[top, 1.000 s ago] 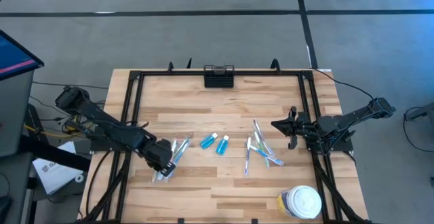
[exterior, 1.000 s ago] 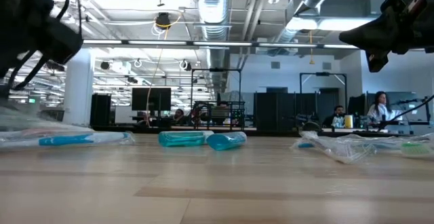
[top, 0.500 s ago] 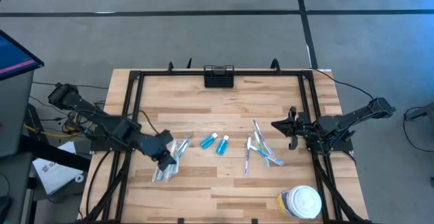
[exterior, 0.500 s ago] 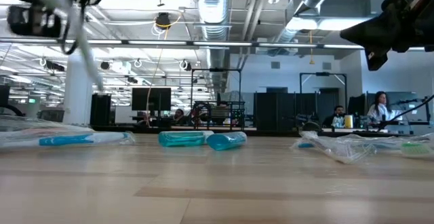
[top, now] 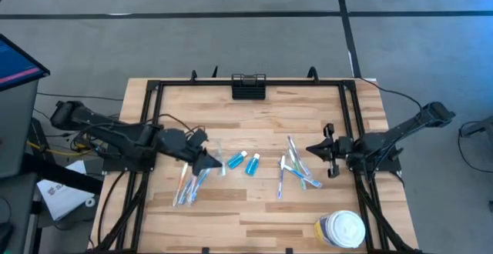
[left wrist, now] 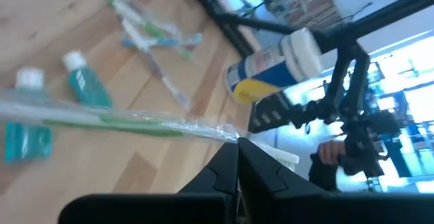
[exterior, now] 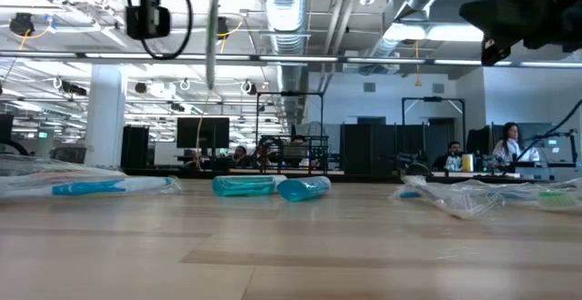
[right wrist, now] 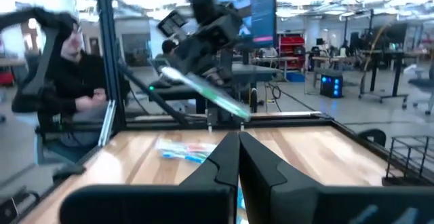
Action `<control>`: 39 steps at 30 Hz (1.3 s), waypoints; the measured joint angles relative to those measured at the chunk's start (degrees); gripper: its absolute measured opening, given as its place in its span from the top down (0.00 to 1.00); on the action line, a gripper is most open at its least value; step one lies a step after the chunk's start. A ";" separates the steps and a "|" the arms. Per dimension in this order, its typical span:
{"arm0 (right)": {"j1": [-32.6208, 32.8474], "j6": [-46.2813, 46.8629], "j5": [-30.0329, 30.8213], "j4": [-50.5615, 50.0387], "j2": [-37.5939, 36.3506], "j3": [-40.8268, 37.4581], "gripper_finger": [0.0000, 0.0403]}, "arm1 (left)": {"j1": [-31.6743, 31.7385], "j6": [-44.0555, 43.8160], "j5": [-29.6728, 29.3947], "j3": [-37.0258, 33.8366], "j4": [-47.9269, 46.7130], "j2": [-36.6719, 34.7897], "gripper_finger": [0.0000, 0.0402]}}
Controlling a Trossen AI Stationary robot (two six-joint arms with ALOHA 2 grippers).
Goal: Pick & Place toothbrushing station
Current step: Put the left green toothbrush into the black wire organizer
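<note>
The toothbrushing station (top: 249, 88), a small black open-topped holder, stands at the middle of the table's far edge. My left gripper (top: 206, 162) hovers left of the table's centre, shut on a green toothbrush in a clear wrapper (left wrist: 122, 119). This toothbrush shows as a thin pale line (top: 222, 160) in the high view. My right gripper (top: 327, 152) hangs shut and empty above the right part of the table, beside a heap of wrapped toothbrushes (top: 296, 173). My left gripper pinches one end of the clear wrapper (left wrist: 227, 137) between its two fingertips. The wrapped toothbrush sticks out sideways from the fingertips. It is lifted clear of the table, and the low view shows it (exterior: 211, 36) high above the wood.
Two small blue bottles (top: 245, 162) lie at the centre. More wrapped toothbrushes (top: 189, 186) lie below my left gripper. A round jar with a white lid and yellow label (top: 340, 229) stands at the near right. A black frame (top: 154, 92) borders the tabletop.
My left gripper has risen and swung toward the table's centre, tipping from pointing down to nearly level. It has carried one wrapped toothbrush up, clear of the heap on the left. My right gripper has rolled a little, staying almost in place.
</note>
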 joint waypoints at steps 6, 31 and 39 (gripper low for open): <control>0.09 -3.30 0.44 0.03 12.91 7.62 1.00 | 5.98 2.29 7.22 0.00 7.36 2.90 1.00; -6.02 -16.78 7.42 2.59 50.16 33.09 1.00 | 14.09 7.56 13.78 0.02 23.71 9.07 1.00; -7.11 -19.40 7.40 2.56 56.76 39.50 0.90 | 14.28 7.96 14.09 0.01 24.12 9.07 1.00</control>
